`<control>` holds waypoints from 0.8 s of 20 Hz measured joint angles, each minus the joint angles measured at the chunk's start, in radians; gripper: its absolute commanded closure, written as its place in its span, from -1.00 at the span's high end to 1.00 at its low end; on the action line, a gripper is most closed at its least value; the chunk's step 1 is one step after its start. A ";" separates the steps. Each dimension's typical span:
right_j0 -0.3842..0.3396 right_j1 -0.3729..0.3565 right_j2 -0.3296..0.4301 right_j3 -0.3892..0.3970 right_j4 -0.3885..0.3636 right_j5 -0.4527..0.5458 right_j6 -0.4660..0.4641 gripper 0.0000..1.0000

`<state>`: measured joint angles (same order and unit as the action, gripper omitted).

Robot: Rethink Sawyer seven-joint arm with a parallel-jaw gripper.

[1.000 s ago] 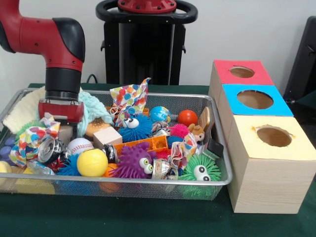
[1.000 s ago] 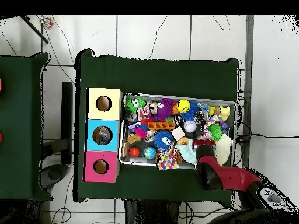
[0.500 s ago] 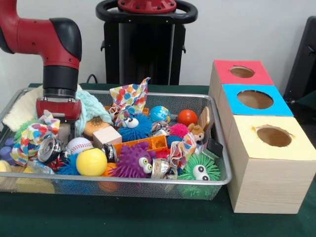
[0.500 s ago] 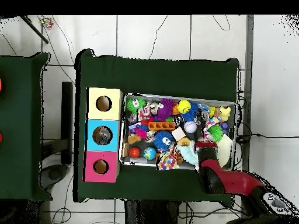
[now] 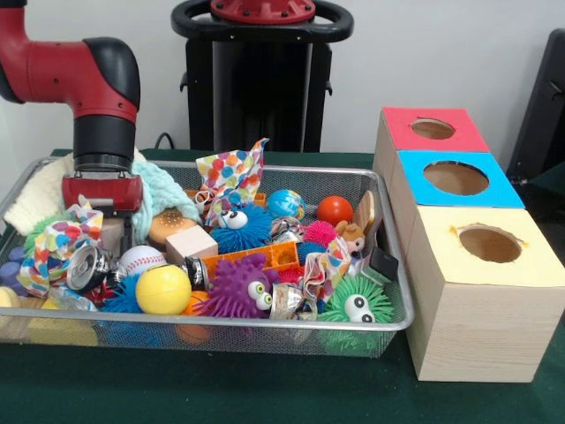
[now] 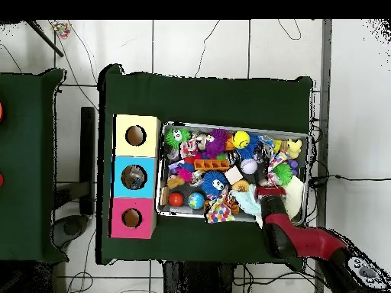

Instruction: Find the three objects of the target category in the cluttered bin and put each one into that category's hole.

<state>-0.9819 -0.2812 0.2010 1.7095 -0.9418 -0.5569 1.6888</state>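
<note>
Closest to the camera, the mesh bin [image 5: 265, 325] is packed. Along its front edge there's a green googly-eyed puffer [image 5: 360, 306], a purple one [image 5: 238, 290], a yellow ball [image 5: 164, 290] and a crushed can [image 5: 88, 267] off to the left. A baseball [image 5: 141, 259] sits just behind the yellow ball, touching the can. Just behind that row is an orange plastic piece [image 5: 265, 257], a wood cube [image 5: 192, 244] and a blue puffer [image 5: 243, 228]. Further back: a globe ball [image 5: 285, 204], an orange ball [image 5: 335, 210] and a polka-dot cloth [image 5: 231, 174] sticking up. A light blue knit thing [image 5: 168, 196] lies at the back left.

To the right of the bin, three boxes run front to back: yellow [image 5: 484, 291], blue [image 5: 455, 187], red [image 5: 430, 131], each with a round hole on top.

The gripper [image 5: 115, 231] hangs over the bin's back-left corner, down among the clutter beside the knit thing. Its fingers are buried behind the toys, so I can't tell how wide it's open or whether it has anything.
</note>
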 measured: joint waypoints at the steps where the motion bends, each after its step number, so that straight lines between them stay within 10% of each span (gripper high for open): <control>1: -0.011 0.001 0.011 0.001 -0.007 0.001 0.000 1.00; 16: -0.014 -0.006 0.028 0.002 -0.031 0.030 0.000 1.00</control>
<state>-0.9959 -0.2874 0.2289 1.7119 -0.9723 -0.5270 1.6886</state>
